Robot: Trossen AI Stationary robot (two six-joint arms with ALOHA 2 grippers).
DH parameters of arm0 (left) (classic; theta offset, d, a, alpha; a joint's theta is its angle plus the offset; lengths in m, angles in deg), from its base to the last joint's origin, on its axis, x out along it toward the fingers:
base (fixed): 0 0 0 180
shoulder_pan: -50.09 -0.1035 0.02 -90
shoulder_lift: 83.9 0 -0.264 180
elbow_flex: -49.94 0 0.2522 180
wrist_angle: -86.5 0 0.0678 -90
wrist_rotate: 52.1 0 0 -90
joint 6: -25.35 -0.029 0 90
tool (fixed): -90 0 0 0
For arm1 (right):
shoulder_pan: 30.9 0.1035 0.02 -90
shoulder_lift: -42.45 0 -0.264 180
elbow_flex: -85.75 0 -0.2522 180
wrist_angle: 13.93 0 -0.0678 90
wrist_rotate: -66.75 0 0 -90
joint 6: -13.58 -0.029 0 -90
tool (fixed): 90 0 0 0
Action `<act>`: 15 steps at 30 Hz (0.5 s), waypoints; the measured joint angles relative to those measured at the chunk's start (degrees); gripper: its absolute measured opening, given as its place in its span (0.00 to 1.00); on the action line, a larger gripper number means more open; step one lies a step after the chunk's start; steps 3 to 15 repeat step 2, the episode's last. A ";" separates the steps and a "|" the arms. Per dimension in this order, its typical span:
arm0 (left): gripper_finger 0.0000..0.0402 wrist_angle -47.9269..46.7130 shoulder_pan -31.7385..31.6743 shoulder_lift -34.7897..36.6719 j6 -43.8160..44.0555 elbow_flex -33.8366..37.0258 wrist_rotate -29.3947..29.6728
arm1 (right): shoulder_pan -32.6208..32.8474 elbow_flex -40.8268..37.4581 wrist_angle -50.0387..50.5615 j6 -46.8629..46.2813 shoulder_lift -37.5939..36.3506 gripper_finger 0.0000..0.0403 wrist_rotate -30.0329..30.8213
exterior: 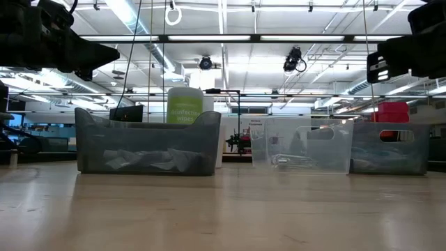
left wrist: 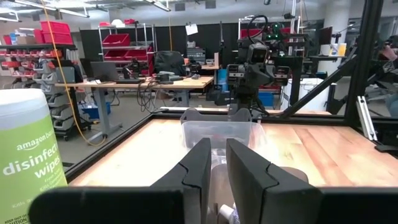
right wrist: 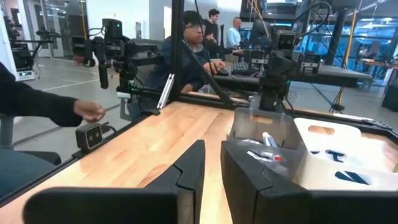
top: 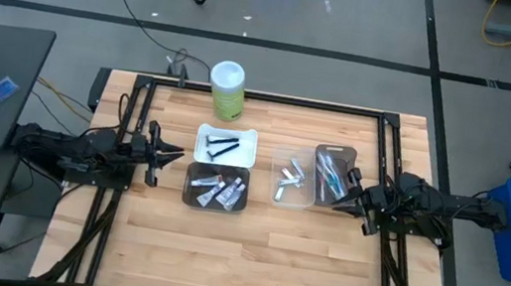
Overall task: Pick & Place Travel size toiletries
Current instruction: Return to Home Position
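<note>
The travel size toiletries lie sorted in trays at mid-table: dark razors (top: 219, 143) in a white tray (top: 248, 138), white tubes (top: 218, 194) in a grey tray (top: 196, 169), silvery nail clippers (top: 288, 180) in a clear tray (top: 305, 202), and toothbrushes (top: 331, 174) in a second grey tray (top: 320, 152). My left gripper (top: 174, 155) (left wrist: 215, 146) hangs level at the table's left and points at the trays. Its fingers are open by a narrow gap and hold nothing. My right gripper (top: 347, 188) (right wrist: 212, 149) hangs level at the table's right, just beside the toothbrush tray, also narrowly open and empty.
A tall green-and-white wipes canister (top: 227, 89) stands behind the white tray near the far edge. Bare wood lies along the table's near half (top: 239, 261). A black frame (top: 262, 95) rims the table. A person's hand (right wrist: 87, 111) shows beyond the table's edge.
</note>
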 joint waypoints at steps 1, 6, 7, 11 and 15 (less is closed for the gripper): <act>0.14 0.00 0.00 0.00 0.00 0.00 0.00 | -0.01 0.01 0.00 0.00 0.00 0.15 0.00; 0.14 0.00 0.00 0.00 0.00 0.00 0.00 | -0.02 0.00 0.00 0.00 0.00 0.15 0.00; 0.14 0.00 0.00 0.00 0.00 0.00 0.00 | -0.02 0.00 0.00 0.00 0.00 0.15 0.00; 0.14 0.00 0.00 0.00 0.00 0.00 0.00 | -0.02 0.00 0.00 0.00 0.00 0.15 0.00; 0.14 0.00 0.00 0.00 0.00 0.00 0.00 | -0.02 0.00 0.00 0.00 0.00 0.15 0.00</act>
